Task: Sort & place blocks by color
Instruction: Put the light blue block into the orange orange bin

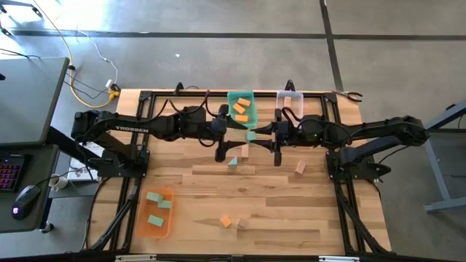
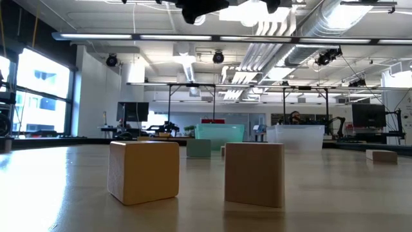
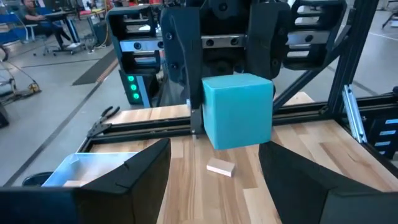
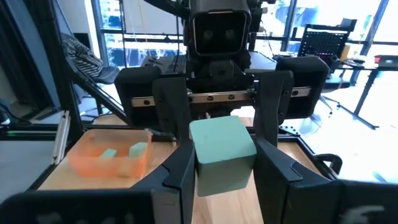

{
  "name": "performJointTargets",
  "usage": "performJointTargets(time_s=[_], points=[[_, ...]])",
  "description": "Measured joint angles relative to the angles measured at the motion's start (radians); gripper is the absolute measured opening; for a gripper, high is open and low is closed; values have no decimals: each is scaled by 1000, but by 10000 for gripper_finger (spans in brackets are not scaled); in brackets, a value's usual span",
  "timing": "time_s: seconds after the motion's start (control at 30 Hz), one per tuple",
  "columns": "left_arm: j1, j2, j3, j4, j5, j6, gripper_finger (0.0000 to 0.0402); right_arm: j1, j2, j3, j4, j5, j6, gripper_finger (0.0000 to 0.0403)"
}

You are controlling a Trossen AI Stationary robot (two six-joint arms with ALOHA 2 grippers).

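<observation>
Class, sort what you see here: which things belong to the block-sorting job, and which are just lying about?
Job: teal cube in right gripper; tan block; orange block; teal wedge; teal bin, orange bin, clear bin.
Lying about: pliers; mouse; keyboard.

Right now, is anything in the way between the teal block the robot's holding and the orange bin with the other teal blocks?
Yes. The right end effector grips the teal block above the table. The left end effector, open, faces it closely, on the side toward the orange bin.
</observation>
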Motion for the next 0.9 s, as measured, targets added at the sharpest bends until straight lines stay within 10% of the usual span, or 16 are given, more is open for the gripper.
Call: performJointTargets(time_s=[0.9], points=[[0,0,0,100,53,-45,232,-1,9,1,38,60,2,98]])
